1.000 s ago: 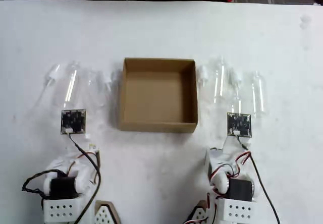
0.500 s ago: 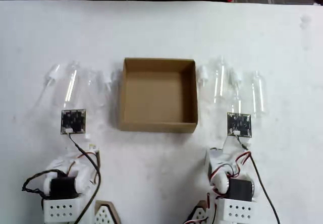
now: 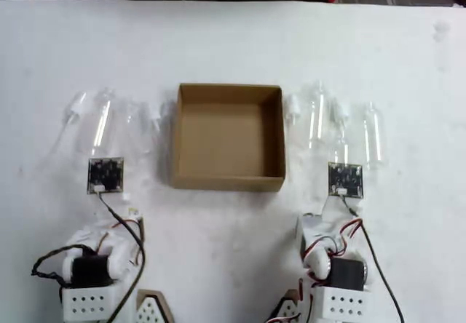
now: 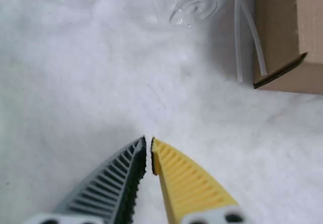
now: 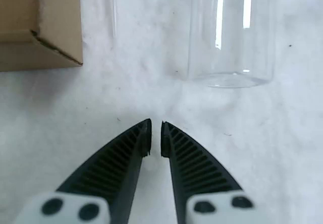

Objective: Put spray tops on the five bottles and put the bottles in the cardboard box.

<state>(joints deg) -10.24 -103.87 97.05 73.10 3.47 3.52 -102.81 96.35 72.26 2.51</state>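
The open cardboard box (image 3: 228, 135) sits mid-table with nothing inside. Clear bottles lie on both sides of it: two on the left (image 3: 102, 123) (image 3: 138, 130) and three on the right (image 3: 317, 119) (image 3: 340, 147) (image 3: 373, 135). White spray tops (image 3: 73, 108) (image 3: 293, 108) lie beside them. My left gripper (image 4: 148, 148), grey and yellow, is shut on nothing, low over the table short of a bottle base (image 4: 194, 4). A thin dip tube (image 4: 247, 37) runs along the box wall (image 4: 287, 32). My right gripper (image 5: 155, 133) is shut and empty, just short of a bottle base (image 5: 232, 47).
Both arm bases stand at the near table edge, left (image 3: 87, 286) and right (image 3: 335, 286). White tabletop stretches beyond the box to the far edge. A box corner (image 5: 45, 32) lies close to the right gripper's side.
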